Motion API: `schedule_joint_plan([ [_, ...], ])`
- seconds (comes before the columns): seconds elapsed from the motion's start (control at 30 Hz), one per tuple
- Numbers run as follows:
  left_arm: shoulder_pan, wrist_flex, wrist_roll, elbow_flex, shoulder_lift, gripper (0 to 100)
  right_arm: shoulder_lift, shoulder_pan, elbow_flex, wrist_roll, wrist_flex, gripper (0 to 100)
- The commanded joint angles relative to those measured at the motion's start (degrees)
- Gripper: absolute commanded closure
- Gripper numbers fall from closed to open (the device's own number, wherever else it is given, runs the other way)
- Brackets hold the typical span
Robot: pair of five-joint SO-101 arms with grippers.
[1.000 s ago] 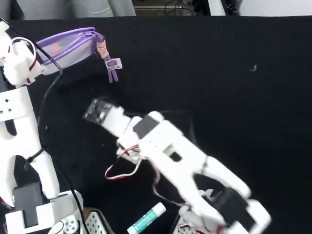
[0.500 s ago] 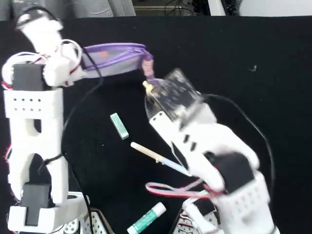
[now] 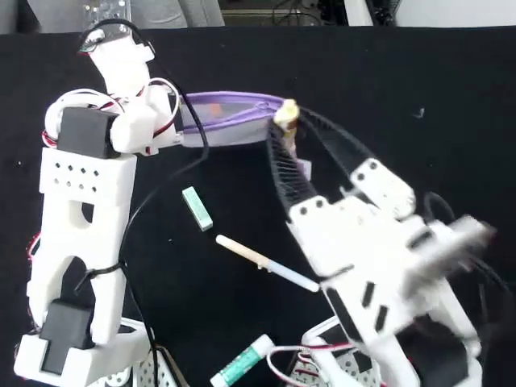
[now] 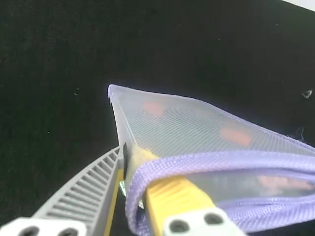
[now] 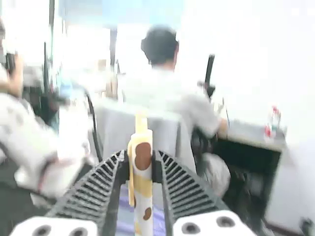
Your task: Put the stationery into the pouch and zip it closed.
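Within the last second the pouch point(image 3: 230, 117) has been carried sideways by the left gripper point(image 3: 174, 129) towards the right arm. The right gripper point(image 3: 289, 121) has been raised from low over the table point(image 3: 419, 81) to the pouch's free end. There its jaws are clamped on a yellow, brown-spotted piece point(image 5: 140, 147), held upright right at the pouch's zip end. Whether this is a zip pull or an item of stationery cannot be told. The left gripper is closed on the pouch's other end, and one finger appears to sit inside the purple zip edge, so the mouth is judged to be partly open there. Orange and pink patches are seen through the mesh, but whether they are contents or print cannot be told. Packing is judged to be hardly begun. A green eraser point(image 3: 197, 207), a pen point(image 3: 264, 263) beyond it and a glue stick point(image 3: 242, 362) farther still are left on the table, all well apart from the pouch.
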Motion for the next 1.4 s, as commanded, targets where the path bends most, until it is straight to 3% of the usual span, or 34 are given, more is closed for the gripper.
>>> schedule_joint_plan([
  [0.0,0.7,0.3,0.9,-0.7,-2.6,97,-2.9,0.8,4.3,-3.9,-9.6,98.8],
  [0.37,0.7,0.0,0.7,0.7,-2.6,97,-9.5,-1.1,23.7,-9.4,-34.5,98.8],
  [0.7,0.7,0.2,0.7,0.7,-2.6,97,-8.3,-1.7,25.2,-8.9,-41.8,98.8],
  [0.97,0.7,0.2,0.7,0.7,-2.6,97,2.5,-1.6,25.8,-8.9,-45.5,98.8],
  [1.27,0.4,0.2,0.7,0.7,-2.6,97,6.3,-1.7,37.8,-8.4,-50.8,98.2],
  [1.37,0.4,0.2,0.7,0.7,-2.5,97,6.3,-2.4,39.8,-4.0,-50.7,84.5],
])
